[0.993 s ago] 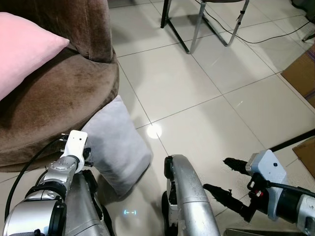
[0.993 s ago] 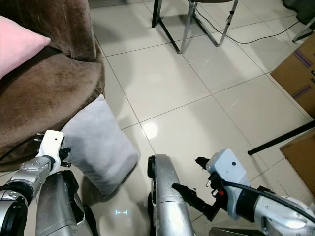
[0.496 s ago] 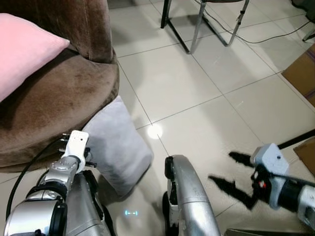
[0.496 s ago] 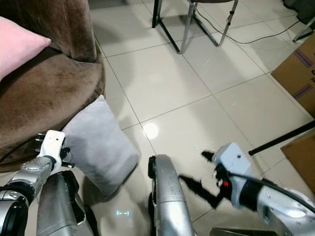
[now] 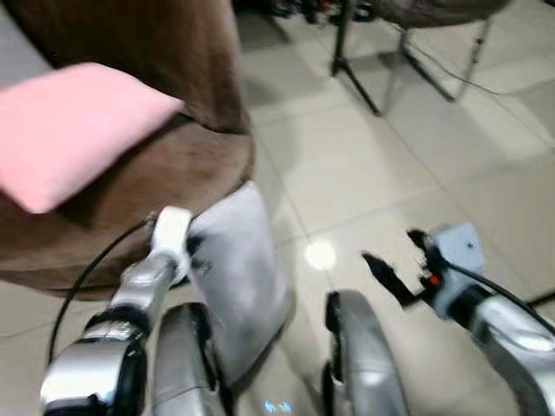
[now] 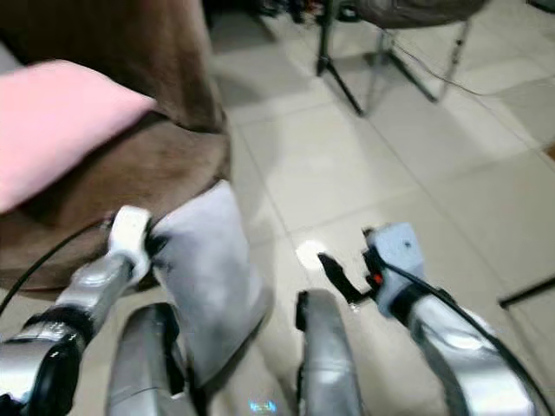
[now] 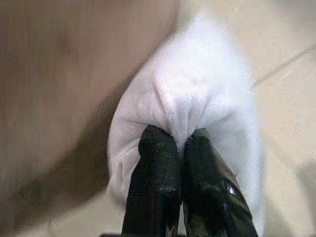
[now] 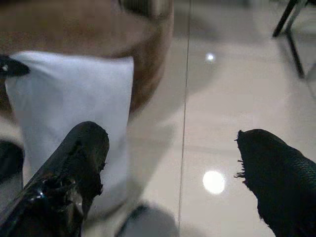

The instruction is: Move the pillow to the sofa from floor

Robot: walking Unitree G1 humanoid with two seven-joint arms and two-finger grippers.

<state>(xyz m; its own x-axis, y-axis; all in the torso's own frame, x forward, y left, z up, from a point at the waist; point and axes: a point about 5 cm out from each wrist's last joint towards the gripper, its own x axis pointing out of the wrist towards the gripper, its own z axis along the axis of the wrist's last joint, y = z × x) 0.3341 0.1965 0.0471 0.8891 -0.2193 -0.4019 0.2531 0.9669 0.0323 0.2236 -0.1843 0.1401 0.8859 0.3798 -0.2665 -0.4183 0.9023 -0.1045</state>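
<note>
Three pillows appear in the left eye view: a grey pillow (image 5: 247, 277) standing on edge on the tiled floor (image 5: 364, 165), leaning against the front of the brown sofa (image 5: 130, 182), a pink pillow (image 5: 78, 130) lying on the sofa seat, and part of another grey one at the top left corner. My left gripper (image 5: 192, 258) is at the upper near edge of the grey pillow. My right gripper (image 5: 395, 264) hangs above the floor tiles, apart from the pillow, with a bright light spot (image 5: 320, 255) on the tile just beside it. Chair legs (image 5: 395, 61) stand further off. The picture is blurred.

Right eye view: the same scene; the grey pillow (image 6: 208, 277) sits between my left gripper (image 6: 156, 243) and my right gripper (image 6: 342, 269).

Left wrist view: my left jaws are pressed together on a pinched fold of the grey pillow (image 7: 197, 98), the fabric gathering into creases at the fingertips (image 7: 158, 143). Brown sofa upholstery (image 7: 59, 89) lies beside the pillow and pale floor (image 7: 291, 98) on its other side.

Right wrist view: my right jaws are spread wide and hold nothing; the two fingers (image 8: 69, 173) frame the grey pillow (image 8: 74, 108), the sofa edge (image 8: 148, 64) and the glossy floor (image 8: 222, 98).
</note>
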